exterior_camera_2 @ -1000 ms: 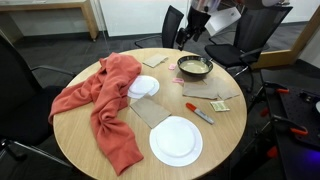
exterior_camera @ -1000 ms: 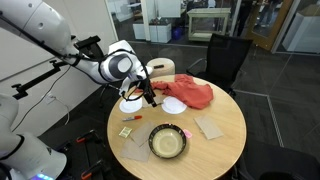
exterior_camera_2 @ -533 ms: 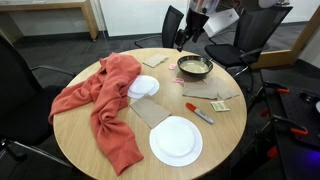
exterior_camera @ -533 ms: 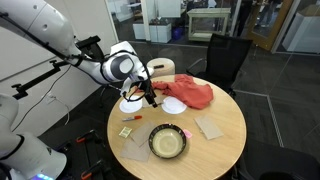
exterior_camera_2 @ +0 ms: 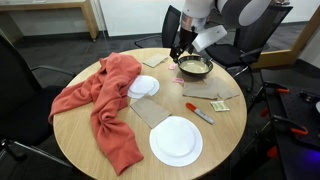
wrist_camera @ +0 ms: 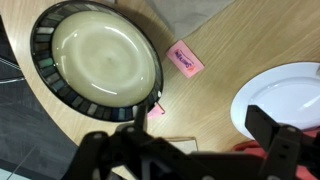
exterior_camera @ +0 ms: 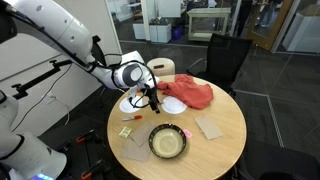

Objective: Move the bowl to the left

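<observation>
Hovering spread and empty above the worktop [exterior_camera: 225, 108], the tool [exterior_camera: 152, 101] sits beside the bowl [wrist_camera: 95, 52], whose rim (wrist view) lies toward one finger, not between both.

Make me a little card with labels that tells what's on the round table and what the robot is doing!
table: round, wooden
bowl: dark rim, pale inside, empty
fingers: open, holding nothing, above the table beside the bowl
plates: two, white; one bare, one partly under the cloth
cloth: red, crumpled
pink sweetener packet: flat on the table by the bowl
</observation>
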You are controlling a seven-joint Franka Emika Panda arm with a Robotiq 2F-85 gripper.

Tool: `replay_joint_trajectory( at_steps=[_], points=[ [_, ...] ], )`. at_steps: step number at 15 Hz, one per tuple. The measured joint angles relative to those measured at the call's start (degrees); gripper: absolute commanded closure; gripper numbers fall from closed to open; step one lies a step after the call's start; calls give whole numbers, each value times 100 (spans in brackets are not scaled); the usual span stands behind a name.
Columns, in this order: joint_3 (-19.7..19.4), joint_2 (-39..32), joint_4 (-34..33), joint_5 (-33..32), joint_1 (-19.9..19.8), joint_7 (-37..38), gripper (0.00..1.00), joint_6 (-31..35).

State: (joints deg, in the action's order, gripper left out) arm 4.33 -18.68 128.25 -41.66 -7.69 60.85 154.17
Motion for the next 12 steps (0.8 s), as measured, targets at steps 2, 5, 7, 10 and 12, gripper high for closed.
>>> replay_joint_trajectory(
  at_steps=[2,5,7,10,12],
  points=[
    [-387,-206,-152,39,332,40,0,0],
    [-945,-486,-354,89,821,114,0,0],
    [-1140,-679,-463,218,1002,126,0,0],
    [-1293,-973,-602,502,1154,117,0,-1],
    [-1369,-1161,-703,710,1226,104,0,-3]
  ],
)
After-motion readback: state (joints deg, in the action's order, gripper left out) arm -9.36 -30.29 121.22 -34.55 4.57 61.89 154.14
